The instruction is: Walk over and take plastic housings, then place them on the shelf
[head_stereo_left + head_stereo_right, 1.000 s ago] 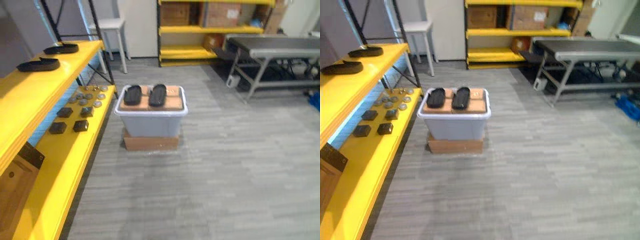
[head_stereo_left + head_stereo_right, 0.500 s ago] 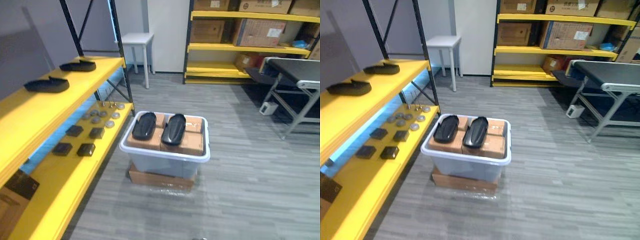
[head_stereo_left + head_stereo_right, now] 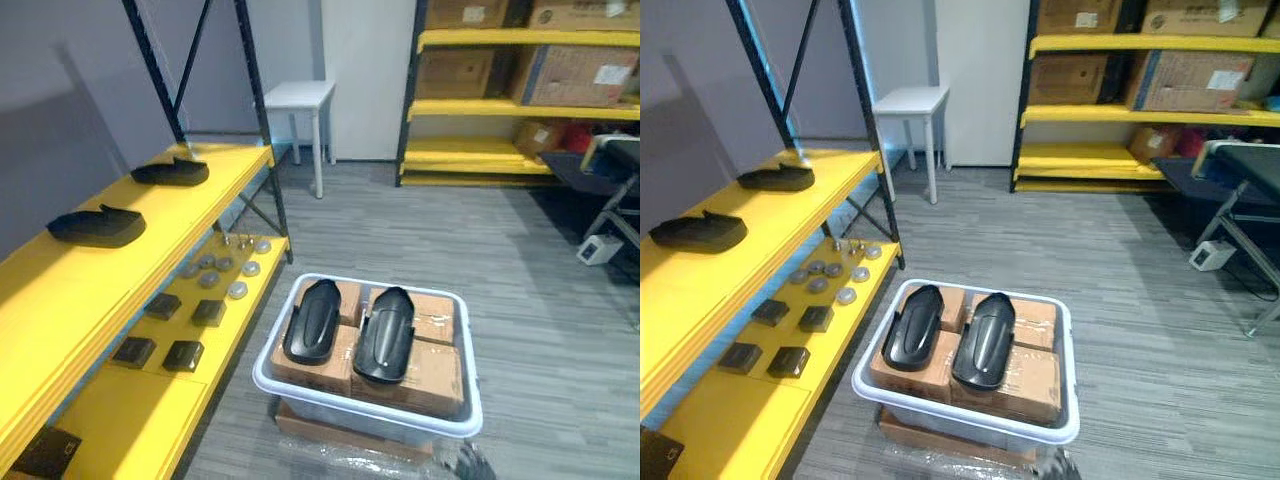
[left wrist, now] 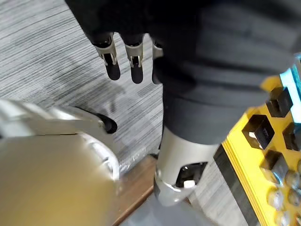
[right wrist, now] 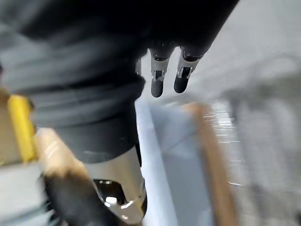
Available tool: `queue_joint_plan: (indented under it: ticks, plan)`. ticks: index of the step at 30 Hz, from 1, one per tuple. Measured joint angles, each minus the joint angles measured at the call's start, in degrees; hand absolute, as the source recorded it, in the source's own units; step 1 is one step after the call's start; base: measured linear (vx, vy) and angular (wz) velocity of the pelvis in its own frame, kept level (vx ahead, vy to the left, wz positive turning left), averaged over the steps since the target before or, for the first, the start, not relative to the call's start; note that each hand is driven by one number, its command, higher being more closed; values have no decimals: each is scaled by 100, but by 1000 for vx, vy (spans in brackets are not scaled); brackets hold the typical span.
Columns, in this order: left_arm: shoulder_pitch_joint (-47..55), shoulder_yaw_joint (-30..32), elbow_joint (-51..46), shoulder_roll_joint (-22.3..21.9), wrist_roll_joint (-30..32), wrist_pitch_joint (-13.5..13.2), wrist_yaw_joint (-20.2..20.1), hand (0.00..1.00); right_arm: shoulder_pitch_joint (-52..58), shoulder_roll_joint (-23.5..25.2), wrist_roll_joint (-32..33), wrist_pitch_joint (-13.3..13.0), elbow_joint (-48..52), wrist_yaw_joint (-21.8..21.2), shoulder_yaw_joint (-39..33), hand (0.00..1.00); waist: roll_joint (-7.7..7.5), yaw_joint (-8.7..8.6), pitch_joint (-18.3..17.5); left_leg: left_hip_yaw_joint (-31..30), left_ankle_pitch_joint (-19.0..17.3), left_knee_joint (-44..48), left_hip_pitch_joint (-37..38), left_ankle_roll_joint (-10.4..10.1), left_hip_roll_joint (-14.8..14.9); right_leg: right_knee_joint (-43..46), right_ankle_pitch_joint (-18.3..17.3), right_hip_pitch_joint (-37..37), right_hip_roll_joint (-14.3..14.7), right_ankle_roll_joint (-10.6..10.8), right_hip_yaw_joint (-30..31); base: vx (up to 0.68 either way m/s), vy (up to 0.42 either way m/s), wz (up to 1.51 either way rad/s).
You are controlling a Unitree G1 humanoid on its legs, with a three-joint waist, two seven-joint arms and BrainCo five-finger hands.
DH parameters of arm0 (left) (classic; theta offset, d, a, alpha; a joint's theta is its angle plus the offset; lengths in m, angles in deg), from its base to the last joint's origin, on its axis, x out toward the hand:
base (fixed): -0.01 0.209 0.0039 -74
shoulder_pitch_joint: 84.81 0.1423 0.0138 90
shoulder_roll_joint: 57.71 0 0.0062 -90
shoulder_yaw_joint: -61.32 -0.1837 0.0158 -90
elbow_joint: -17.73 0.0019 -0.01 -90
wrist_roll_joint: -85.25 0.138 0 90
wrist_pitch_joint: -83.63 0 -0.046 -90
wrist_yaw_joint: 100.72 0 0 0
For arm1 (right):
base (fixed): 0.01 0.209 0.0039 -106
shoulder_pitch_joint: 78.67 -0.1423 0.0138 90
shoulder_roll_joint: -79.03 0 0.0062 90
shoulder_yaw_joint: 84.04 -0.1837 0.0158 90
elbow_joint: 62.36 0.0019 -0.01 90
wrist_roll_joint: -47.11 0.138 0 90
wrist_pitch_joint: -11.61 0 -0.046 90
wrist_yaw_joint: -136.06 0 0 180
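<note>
Hands: left hand (image 4: 113, 66) and right hand (image 5: 157, 80) hang empty, fingers straight.
Housings: two plastic housings (image 3: 312, 322) on cartons (image 3: 440, 360) in the bin (image 3: 360, 412), just ahead of both hands.
Change: camera has closed in; walk judged nearly done, grasp next.
Shelf (image 3: 60, 290): beyond the left hand.

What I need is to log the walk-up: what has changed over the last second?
The camera moved, not the things: the robot walked up to the bin, now close below. Nothing was grasped: left robot hand and right robot hand hang open. Two plastic housings lie side by side on the bin's cardboard boxes as before; two more on the yellow shelf are unmoved.
</note>
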Motion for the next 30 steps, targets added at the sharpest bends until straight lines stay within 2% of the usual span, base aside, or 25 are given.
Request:
queue_joint_plan:
  ticks: [1, 3, 6, 9, 16, 19, 22, 30]
  plan:
    - [166, -135, -16, -46, 31, -7, -4, 0, -12, -15, -197, -2, 64, 120, 10, 0, 26, 12, -40, -23, 159, -526, 351, -27, -67, 14, 92, 102, 3, 20, 14, 262, 51, 30]
    - [275, -321, -24, -56, 129, -2, -9, 0, -111, 46, -567, -2, 257, 307, 18, 0, 77, 19, -36, -35, 282, -907, 599, -67, -129, 53, 95, 175, 12, 26, -26, 222, 67, 7]
    - [250, -752, -52, 85, 321, -18, 42, 0, -435, 29, -1034, 21, 367, 725, 8, 0, 85, 46, 16, -188, 283, -902, 433, -64, -197, 67, 115, 80, 12, 54, -176, 112, 30, 20]
    - [173, -992, -237, 141, 381, -75, 147, 0, -1236, 25, -1330, 21, 530, 1206, 9, 0, 111, 82, 303, -249, 323, -900, 201, -13, -215, 76, 116, -124, 4, 54, -272, 8, 18, 15]
    - [-409, -1424, -620, 119, 145, -226, 375, 0, -3328, -436, -1345, 209, 412, 2086, -415, 0, 350, 411, 1125, -593, 518, -647, -896, 126, -251, 49, 144, -847, -24, 38, -424, -100, 16, 23]
    - [-420, -1540, -723, 130, -34, -292, 434, 0, -3949, -650, -1299, 324, -66, 2345, -529, 0, 400, 436, 1437, -686, 499, -556, -1090, 118, -273, 49, 143, -990, -31, 38, -448, -97, 14, 14]
    - [-421, -1701, -720, 142, -189, -307, 523, 0, -4312, -865, -1224, 466, -451, 2481, -603, 0, 463, 515, 1569, -682, 532, -552, -1254, 159, -262, 48, 142, -1143, -18, 37, -419, -73, 3, -4]
    - [-546, -2006, -649, 258, -303, -369, 698, 0, -4513, -973, -1365, 732, -544, 2877, -611, 0, 474, 519, 1771, -609, 559, -422, -1392, 196, -200, 115, 143, -1320, 33, 33, -268, -6, -15, -6]
